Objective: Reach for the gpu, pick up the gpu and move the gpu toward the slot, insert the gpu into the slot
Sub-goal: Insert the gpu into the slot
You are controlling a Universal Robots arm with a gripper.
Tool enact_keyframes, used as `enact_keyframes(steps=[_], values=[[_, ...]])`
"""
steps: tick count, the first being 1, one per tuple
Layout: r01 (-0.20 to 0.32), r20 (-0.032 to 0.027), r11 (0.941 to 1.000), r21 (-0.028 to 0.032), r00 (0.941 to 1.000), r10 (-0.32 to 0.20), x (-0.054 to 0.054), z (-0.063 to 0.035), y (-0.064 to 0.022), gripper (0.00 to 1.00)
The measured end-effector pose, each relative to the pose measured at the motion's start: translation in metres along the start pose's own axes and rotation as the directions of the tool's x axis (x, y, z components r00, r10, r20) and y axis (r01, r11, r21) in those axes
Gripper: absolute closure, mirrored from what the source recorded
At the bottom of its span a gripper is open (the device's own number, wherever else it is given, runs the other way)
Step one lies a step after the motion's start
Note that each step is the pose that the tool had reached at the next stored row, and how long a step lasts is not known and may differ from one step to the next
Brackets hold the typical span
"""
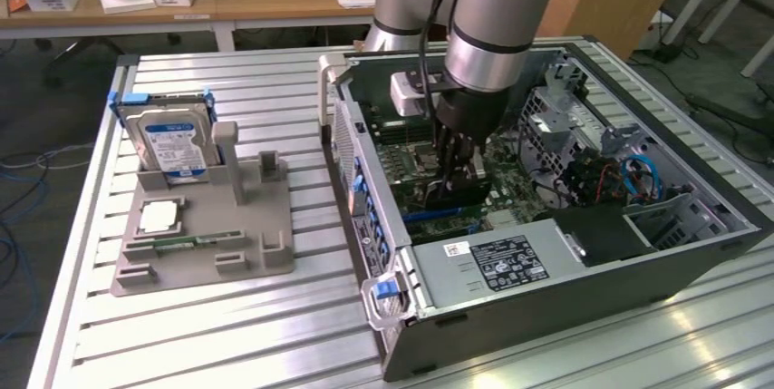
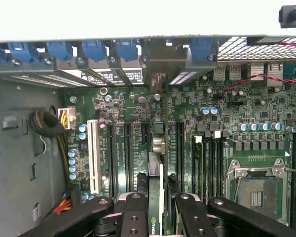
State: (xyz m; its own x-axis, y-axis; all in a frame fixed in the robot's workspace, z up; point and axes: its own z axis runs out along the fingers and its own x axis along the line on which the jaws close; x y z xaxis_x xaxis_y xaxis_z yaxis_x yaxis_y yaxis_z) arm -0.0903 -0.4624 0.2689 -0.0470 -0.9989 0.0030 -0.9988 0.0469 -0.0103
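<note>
Scene: Inside the open computer case (image 1: 677,253) on the desk (image 1: 242,335), the pincer (image 2: 157,207) holds the gpu (image 2: 157,163) edge-on above the motherboard (image 2: 222,133).
Pincer: clenched on the gpu, one finger on each face.
Gpu: between the fingers (image 2: 135,217), upright, directly over a slot (image 2: 158,148) and running toward the rear brackets.
Risk: a slight tilt or offset could jam the card's edge against the slot's rim or a neighbouring connector.

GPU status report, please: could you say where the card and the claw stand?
Claw shut on GPU, inside the open computer case. Card edge-on, above the motherboard slots. Nothing visibly blocking.
</note>
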Motion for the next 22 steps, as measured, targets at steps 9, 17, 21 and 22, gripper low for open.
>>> enact_keyframes(steps=[9,17,21,22], values=[[0.0,0.0018,1.0,0.0025,1.0,0.0,-0.0005,0.0037,0.0002,0.74],[0.0,0.0059,1.0,0.0024,1.0,0.0,-0.0005,0.0074,0.0007,0.74],[0.0,0.0057,1.0,0.0023,1.0,0.0,-0.0005,0.0087,0.001,0.74],[0.0,0.0057,1.0,0.0022,1.0,0.0,-0.0005,0.0087,0.0011,0.74]])
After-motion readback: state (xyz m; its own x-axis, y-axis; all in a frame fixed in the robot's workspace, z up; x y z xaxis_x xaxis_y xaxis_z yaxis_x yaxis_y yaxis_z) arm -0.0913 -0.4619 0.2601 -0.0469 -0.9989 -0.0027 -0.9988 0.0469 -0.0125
